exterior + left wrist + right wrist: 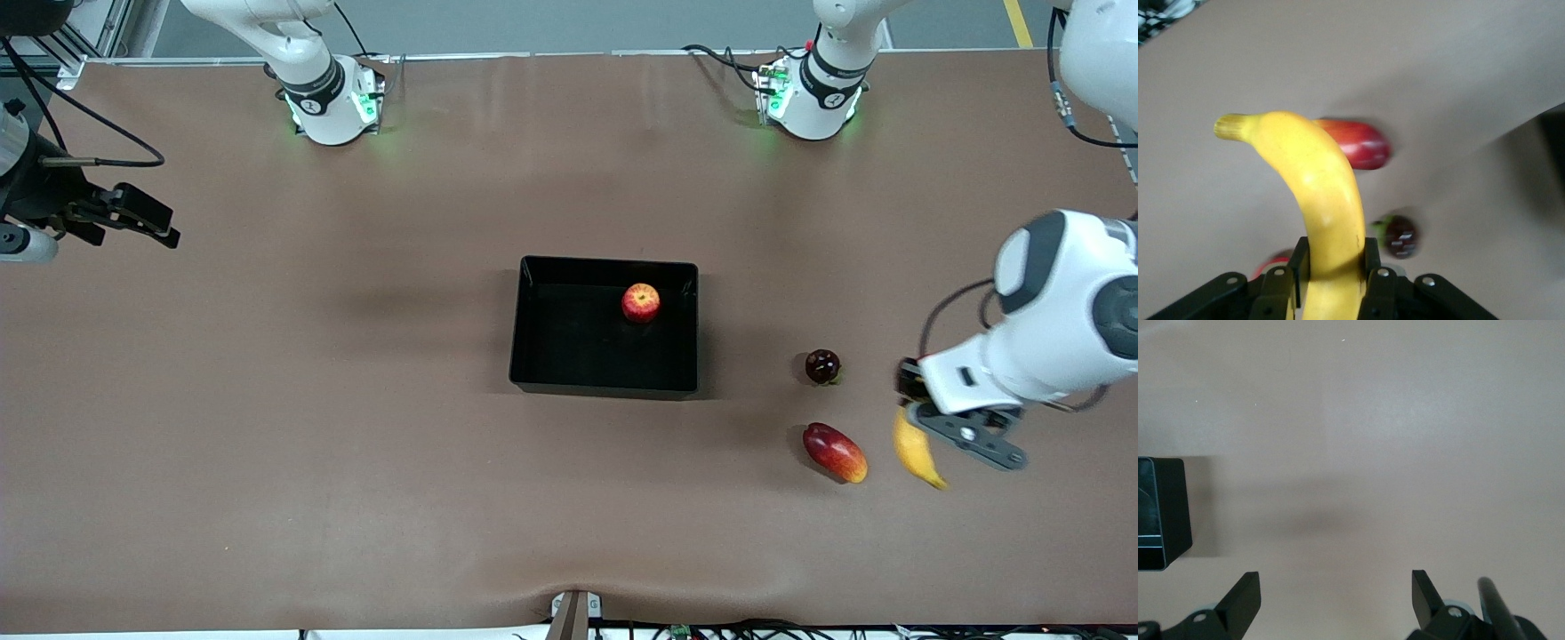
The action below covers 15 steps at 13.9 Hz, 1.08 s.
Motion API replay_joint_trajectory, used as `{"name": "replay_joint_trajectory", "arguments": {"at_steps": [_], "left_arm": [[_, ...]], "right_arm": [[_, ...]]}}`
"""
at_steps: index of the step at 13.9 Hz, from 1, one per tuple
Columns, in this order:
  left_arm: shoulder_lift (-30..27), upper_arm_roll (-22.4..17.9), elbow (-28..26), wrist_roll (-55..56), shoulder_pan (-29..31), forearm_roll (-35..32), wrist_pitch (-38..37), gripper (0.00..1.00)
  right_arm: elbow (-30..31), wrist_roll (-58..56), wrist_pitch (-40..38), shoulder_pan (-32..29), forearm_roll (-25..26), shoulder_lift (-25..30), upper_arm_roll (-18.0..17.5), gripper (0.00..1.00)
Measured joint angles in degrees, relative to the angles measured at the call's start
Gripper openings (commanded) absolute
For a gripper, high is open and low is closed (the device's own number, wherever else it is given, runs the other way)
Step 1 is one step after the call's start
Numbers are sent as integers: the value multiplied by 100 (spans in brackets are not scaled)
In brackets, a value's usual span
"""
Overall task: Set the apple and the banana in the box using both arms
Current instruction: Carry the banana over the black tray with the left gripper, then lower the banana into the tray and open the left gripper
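The apple (640, 302) lies in the black box (533, 356), near the wall toward the robots' bases. My left gripper (918, 412) is shut on the yellow banana (916, 452) and holds it over the table at the left arm's end, beside the oblong fruit. In the left wrist view the banana (1311, 173) sticks out from between the two fingers of the gripper (1335, 263). My right gripper (133, 213) is open and empty over the right arm's end of the table. Its wrist view shows the gripper (1336, 593) over bare table and a corner of the box (1165, 513).
An oblong red-and-yellow fruit (834, 452) lies between the box and the banana; it also shows in the left wrist view (1358, 143). A small dark red fruit (822, 366) lies a little farther from the front camera and shows in the left wrist view (1399, 235) too.
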<state>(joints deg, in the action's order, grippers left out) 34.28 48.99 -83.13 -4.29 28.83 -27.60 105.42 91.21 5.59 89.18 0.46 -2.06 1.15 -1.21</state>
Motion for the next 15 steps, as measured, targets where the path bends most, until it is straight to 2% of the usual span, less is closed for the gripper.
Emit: {"name": "replay_joint_trajectory", "arguments": {"at_steps": [3,5,8,11,15], "left_arm": [[-70,674,-425,1619,-138,-1,-43,0],[-89,814,-595,2530,-511,-3,-40,0],[-82,816,-681,3640,-1390,-209,49,0],[60,739,-749,4443,-2133,-364,536,0],[486,310,-748,5040,-3108,-714,1171,0]], "right_arm": [[0,0,-1,-27,0,0,6,100],[0,-3,-5,-63,-2,0,7,100],[0,-7,-25,-78,-6,-1,6,100],[0,-8,-26,-80,-8,-3,4,100],[0,-8,-60,-83,-10,-11,4,100]]}}
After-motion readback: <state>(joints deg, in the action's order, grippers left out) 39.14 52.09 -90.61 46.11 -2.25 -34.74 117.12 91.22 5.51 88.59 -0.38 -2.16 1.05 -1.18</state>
